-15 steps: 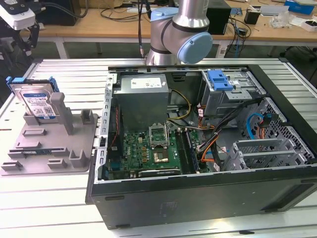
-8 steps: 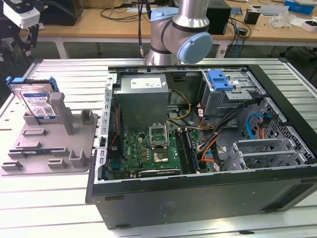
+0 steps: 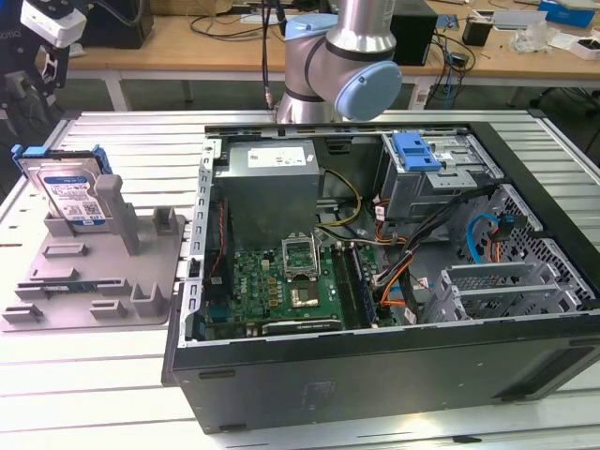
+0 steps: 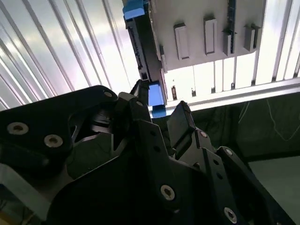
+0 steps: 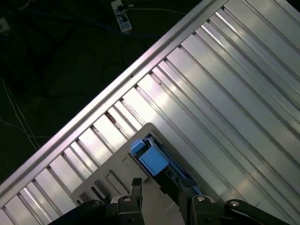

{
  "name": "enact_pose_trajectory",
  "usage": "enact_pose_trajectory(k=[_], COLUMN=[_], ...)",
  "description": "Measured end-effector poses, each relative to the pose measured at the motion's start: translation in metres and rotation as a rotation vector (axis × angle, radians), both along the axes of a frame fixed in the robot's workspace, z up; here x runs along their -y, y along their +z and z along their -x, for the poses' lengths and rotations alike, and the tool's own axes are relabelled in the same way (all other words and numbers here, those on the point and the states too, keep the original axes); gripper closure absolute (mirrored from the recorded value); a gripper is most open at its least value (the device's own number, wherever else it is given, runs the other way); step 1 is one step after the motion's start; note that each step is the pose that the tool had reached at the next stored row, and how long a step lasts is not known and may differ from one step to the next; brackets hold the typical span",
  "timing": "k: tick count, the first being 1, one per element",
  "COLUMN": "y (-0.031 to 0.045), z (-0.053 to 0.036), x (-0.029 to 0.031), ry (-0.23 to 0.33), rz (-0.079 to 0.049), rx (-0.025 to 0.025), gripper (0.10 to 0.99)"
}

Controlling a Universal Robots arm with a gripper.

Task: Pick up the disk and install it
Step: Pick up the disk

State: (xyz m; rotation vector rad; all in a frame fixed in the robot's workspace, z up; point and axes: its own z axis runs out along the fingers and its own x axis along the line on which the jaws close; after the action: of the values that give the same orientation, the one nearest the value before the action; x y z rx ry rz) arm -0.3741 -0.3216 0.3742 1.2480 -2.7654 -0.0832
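Blue-railed disk (image 3: 70,192) on edge in grey holder (image 3: 94,281) (spread gripper (image 4: 160,101) nearby)

Exterior view: elevated, mid-range, angled down over the table (image 3: 94,394) and case (image 3: 375,375). Both wrist views: close, aimed down past the gripper (image 4: 159,101) at the disk (image 4: 143,42), which appears at the exterior view's left.
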Motion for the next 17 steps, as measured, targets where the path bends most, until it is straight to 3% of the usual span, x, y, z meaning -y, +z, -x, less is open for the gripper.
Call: enact_pose_trajectory(k=[7,15,17], y=[-0.0001,-0.0002,-0.0002], z=[0.0000,0.0000,0.0000], x=[0.0000,0.0000,0.0000], ry=[0.201,0.350,0.419], rz=[0.000,0.000,0.000], rx=[0.0000,0.0000,0.0000], gripper=[0.647,0.647,0.647])
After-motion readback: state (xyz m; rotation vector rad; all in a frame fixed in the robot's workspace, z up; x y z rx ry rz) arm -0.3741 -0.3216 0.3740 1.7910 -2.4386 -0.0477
